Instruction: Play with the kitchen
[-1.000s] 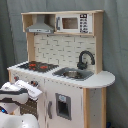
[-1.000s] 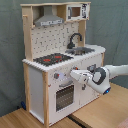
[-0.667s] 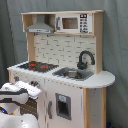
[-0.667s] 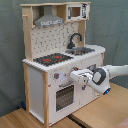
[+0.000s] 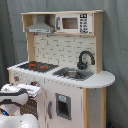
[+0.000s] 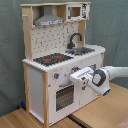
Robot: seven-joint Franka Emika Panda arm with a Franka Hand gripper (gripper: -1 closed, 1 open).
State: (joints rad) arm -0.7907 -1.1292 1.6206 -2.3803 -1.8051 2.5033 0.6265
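Before kitchen (image 6: 60,65): blocky white pincer (image 6: 80,77).

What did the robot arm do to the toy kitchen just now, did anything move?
Hardly anything changed. The gripper stays in front of the kitchen, right by the knobs above the oven door, without any clear shift. The oven door is shut as before, and the faucet, stovetop and hood look the same.

Wooden table (image 6: 100,111) of butted light-wood panels; kitchen (image 6: 47,75) stands directly on it.
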